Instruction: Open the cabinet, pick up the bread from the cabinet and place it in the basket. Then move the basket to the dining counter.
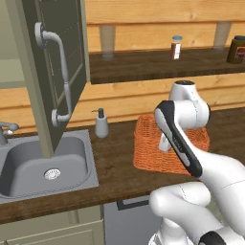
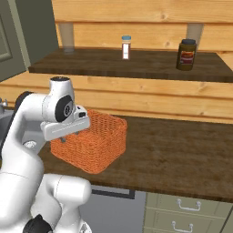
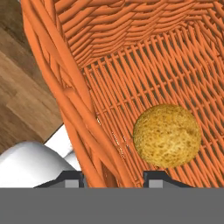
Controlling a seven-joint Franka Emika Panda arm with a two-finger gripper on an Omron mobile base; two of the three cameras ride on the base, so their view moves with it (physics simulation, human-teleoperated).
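The orange woven mesh basket [image 1: 155, 146] stands on the dark brown wood-grain bench [image 1: 115, 165], to the right of the grey metal sink [image 1: 45, 167] and close to the wooden plank wall behind it. Inside it, on the woven floor, lies the small round golden-brown bread bun [image 3: 167, 135], loose and near one wall, as the hand view shows.

The robot's hand [image 3: 113, 180] reaches down over the basket's near rim. Its two dark fingertips [image 3: 71, 180] stand on either side of the basket wall, one outside and one inside, with the wicker between them; the jaws look closed on that wall, gripping the basket by its rim. In the right base view the hand [image 2: 68, 132] sits at the basket's left near edge.

To the left, the olive-grey wall cabinet door [image 1: 52, 72], with its recessed panel and long curved grey bar handle [image 1: 60, 76], hangs swung open over the sink. A small grey soap dispenser [image 1: 101, 123] stands on the bench between sink and basket. On the dark wooden shelf [image 2: 136, 61] above are a small white bottle with a blue cap [image 2: 126, 47] and, to its right, a dark brown jar [image 2: 186, 54].
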